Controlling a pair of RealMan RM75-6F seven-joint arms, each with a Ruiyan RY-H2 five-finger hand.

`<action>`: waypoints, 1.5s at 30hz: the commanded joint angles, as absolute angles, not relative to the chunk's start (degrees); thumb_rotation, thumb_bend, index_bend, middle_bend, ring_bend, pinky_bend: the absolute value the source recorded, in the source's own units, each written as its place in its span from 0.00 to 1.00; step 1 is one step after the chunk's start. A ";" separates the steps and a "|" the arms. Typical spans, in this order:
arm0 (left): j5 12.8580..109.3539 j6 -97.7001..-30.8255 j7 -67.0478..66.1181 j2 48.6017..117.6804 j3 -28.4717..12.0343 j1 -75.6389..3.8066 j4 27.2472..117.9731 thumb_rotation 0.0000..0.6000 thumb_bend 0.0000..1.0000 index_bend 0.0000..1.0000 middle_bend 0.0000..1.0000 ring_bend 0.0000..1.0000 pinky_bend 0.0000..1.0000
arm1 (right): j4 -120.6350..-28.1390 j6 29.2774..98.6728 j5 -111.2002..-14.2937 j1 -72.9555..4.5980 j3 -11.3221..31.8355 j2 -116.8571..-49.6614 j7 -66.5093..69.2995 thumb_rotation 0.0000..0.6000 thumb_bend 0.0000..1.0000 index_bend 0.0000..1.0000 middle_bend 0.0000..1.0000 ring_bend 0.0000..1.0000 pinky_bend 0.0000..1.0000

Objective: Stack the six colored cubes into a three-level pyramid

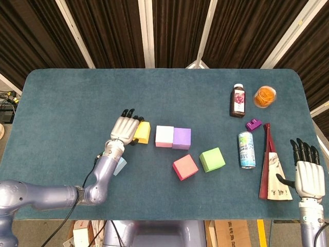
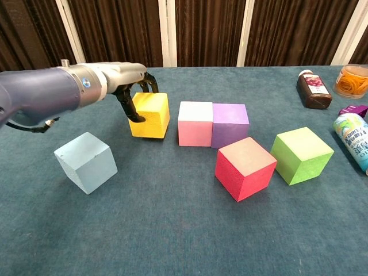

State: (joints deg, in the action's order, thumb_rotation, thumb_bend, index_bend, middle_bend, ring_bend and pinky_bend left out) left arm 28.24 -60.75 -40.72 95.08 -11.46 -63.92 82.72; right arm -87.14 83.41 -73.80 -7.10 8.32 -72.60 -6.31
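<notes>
Left of centre, well in from the edges of the teal table (image 1: 61,98): the light blue cube (image 2: 85,161) sits alone, turned at an angle, partly hidden under the left forearm in the head view. Just right of it and farther back, the left hand (image 1: 123,130) grips the yellow cube (image 2: 150,115), dark fingers (image 2: 134,109) curled over its top and down its left face. The cube looks level; whether its base touches the cloth I cannot tell. A narrow gap separates it from the pink cube (image 2: 195,123). The pink cube stands flush against the purple cube (image 2: 230,125), the two touching side by side in a row at mid-table. Nearer and to the right, the red cube (image 2: 245,168) rests rotated, its far corner close to the purple cube. The green cube (image 2: 301,154) sits just right of the red one, also rotated, nearly touching it. Farther right: a dark juice bottle (image 1: 237,101) lying toward the far side, a clear tub of orange contents (image 1: 264,96) beside it, a small purple clip (image 1: 253,124), a drink can (image 1: 247,149) lying on its side, and a folded fan (image 1: 272,170) near the edge. Far right, the right hand (image 1: 306,174) hovers beside the fan, fingers straight and apart, holding nothing.
</notes>
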 commanded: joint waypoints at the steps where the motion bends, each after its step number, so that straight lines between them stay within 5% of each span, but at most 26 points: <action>1: 28.27 -61.49 -41.65 96.85 -11.81 -64.23 81.31 1.00 0.35 0.26 0.26 0.00 0.00 | -87.05 83.34 -73.73 -7.03 8.44 -72.53 -6.16 1.00 0.14 0.01 0.05 0.00 0.00; 18: 25.42 -67.58 -46.87 100.63 -14.91 -63.88 82.96 1.00 0.35 0.26 0.26 0.00 0.00 | -86.75 82.75 -73.62 -6.98 8.91 -72.55 -6.19 1.00 0.14 0.01 0.05 0.00 0.00; 45: 29.19 -63.98 -46.37 101.57 -15.23 -62.63 80.22 1.00 0.35 0.26 0.24 0.00 0.00 | -87.28 82.71 -72.96 -6.56 9.57 -72.46 -6.63 1.00 0.14 0.01 0.05 0.00 0.00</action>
State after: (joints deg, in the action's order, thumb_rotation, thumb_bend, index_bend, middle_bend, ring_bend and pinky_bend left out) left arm 29.01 -63.91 -46.25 101.45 -15.35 -62.60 80.38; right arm -87.28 82.71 -72.96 -6.56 9.57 -72.46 -6.63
